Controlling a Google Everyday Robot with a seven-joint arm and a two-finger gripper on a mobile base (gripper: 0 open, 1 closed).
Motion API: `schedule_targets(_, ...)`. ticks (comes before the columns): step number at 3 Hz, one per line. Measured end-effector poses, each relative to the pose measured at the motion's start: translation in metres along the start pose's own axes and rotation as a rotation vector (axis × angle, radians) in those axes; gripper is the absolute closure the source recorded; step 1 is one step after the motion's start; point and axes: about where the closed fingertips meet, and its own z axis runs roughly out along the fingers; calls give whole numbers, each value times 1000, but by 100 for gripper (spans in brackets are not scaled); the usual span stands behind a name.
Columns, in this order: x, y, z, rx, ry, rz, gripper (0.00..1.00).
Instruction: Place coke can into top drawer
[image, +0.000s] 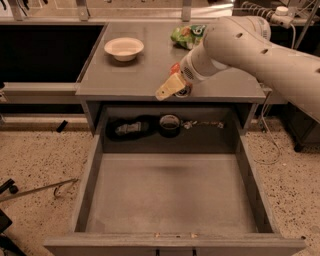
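The coke can lies on the grey cabinet top near its front edge, right of the middle. Only a red sliver and a bit of its silver end show, because my gripper is down over it and covers most of it. The white arm reaches in from the upper right. The top drawer is pulled fully out below, and its flat grey bottom is bare.
A white bowl sits on the cabinet top at the back left. A green-and-orange chip bag lies at the back, behind the arm. Dark objects lie in the recess behind the drawer. Speckled floor lies on both sides.
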Motion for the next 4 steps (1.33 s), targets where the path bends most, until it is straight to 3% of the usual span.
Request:
schedule_targets(1, -1, 4, 11, -9, 19, 0, 0)
schedule_targets(2, -1, 4, 11, -9, 19, 0, 19)
schedule_targets(4, -1, 4, 11, -9, 19, 0, 65)
